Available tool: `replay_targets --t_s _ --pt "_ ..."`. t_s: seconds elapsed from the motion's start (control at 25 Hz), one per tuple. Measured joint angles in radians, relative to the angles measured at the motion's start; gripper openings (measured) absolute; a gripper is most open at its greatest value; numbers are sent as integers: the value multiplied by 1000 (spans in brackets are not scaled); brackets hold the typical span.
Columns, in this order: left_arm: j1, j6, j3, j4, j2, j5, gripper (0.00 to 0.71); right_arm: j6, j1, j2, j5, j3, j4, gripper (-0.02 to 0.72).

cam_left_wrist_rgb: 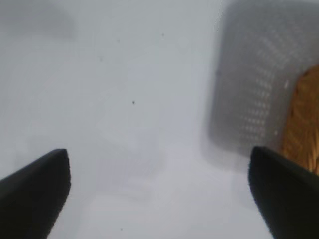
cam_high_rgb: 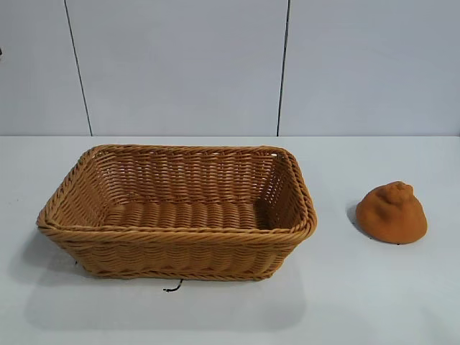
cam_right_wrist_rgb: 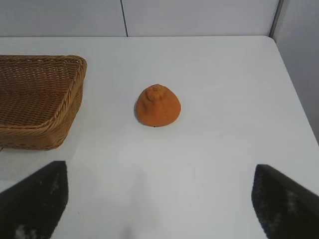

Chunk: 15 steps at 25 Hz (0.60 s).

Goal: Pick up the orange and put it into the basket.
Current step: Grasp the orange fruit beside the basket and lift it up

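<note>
Clearly both tools [cam_left_wrist_rgb: 158,184] [cam_right_wrist_rgb: 158,199] gape wide, holding nothing.

Left wrist view: basket [cam_left_wrist_rgb: 305,119] cut off at edge, blurred. Small dark scrap [cam_high_rgb: 172,287] by basket, possibly thread.

Left pincer [cam_left_wrist_rgb: 158,191] gapes wide, pointing down; right pincer [cam_right_wrist_rgb: 159,199] likewise agape

- Your right pincer [cam_right_wrist_rgb: 158,199] hangs over the white worktop [cam_right_wrist_rgb: 224,124], its two dark fingers [cam_right_wrist_rgb: 35,199] spread wide with nothing between them.
- The orange [cam_right_wrist_rgb: 157,105] sits dome-up on the worktop ahead of the pincer, well apart from its fingers.
- The basket [cam_right_wrist_rgb: 47,124] stands near the orange, not touching it; you see only one end of it.
- A pale wall [cam_right_wrist_rgb: 199,17] borders the worktop beyond.
</note>
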Motion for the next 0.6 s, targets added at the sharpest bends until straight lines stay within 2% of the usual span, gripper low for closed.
replay_targets --t_s 0.32,0.6 --pt "0 -7 362 -1 -399 -4 694 0 0 0 0 0 0 694" --pt "0 -24 623 -1 -776 -148 694 0 0 0 1 0 0 694"
